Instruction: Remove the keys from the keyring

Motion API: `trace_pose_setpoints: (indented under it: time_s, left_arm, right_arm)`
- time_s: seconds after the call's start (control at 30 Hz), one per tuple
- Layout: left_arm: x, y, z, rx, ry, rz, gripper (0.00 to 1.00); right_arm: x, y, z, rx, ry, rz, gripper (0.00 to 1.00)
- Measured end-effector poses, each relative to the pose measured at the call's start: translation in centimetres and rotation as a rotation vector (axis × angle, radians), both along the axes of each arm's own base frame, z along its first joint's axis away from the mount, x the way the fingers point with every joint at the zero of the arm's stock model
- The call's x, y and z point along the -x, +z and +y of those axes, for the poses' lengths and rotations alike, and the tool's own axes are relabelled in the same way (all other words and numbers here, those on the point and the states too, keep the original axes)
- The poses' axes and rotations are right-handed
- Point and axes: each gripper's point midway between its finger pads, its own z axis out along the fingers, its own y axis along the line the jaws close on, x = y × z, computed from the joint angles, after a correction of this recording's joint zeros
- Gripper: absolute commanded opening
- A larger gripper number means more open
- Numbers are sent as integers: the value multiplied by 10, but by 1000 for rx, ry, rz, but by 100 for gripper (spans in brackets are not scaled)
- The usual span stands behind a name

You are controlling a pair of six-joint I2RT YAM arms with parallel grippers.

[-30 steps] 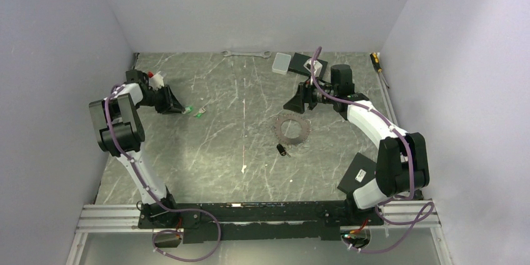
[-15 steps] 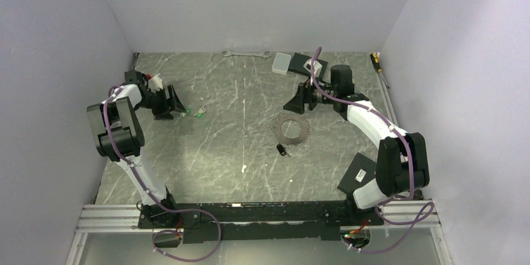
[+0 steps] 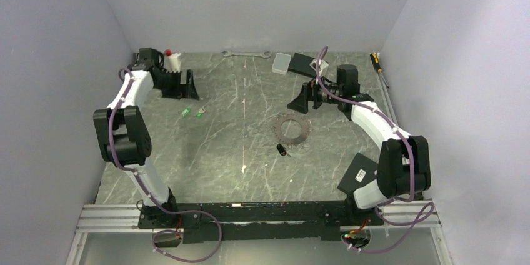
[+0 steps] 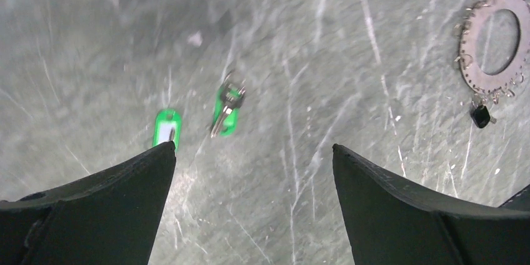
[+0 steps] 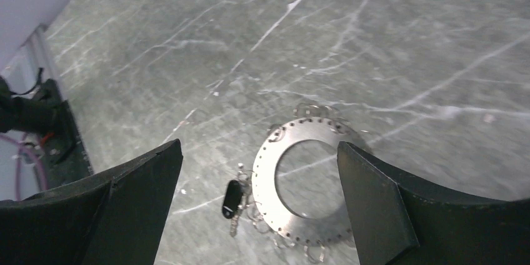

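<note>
Top external view: the black key (image 3: 282,150) lies on the surface against the near edge of the keyring (image 3: 279,130); well apart to the left lie the left green key (image 3: 185,112) and right green key (image 3: 200,113), loose; farther, the left end effector (image 4: 253,147) and right end effector (image 5: 259,145) both gape wide, empty.

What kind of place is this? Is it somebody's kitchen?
No, it looks like a robot test bench in a lab. The left arm and right arm are bolted to a metal rail beside a marbled table boxed in by plain walls, with a wrench at the back.
</note>
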Motion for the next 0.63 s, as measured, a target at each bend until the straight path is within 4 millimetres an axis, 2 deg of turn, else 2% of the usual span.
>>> trace_pose_setpoints:
  time_s: [0.07,0.17,0.3,0.4,0.5,0.63]
  left_arm:
    - [-6,27,-14,-19,-54,-86,100]
    - [-11,54,-22,-39,-77,-177,100]
    - [-15,70,-24,-57,-67,-258,99]
    - [-14,59,-23,-57,-37,-244,100]
    - [-11,35,-20,-58,-3,-191,100]
    - [-5,5,-18,-52,28,-112,100]
  right_arm:
    - [-3,5,-12,21,-34,-32,100]
    - [-9,11,-35,55,-94,-82,100]
    - [-12,7,-71,95,-183,-99,100]
    - [-11,-7,-96,115,-243,-71,100]
    - [-5,-26,-116,114,-299,-19,100]
    - [0,-43,-129,112,-332,34,100]
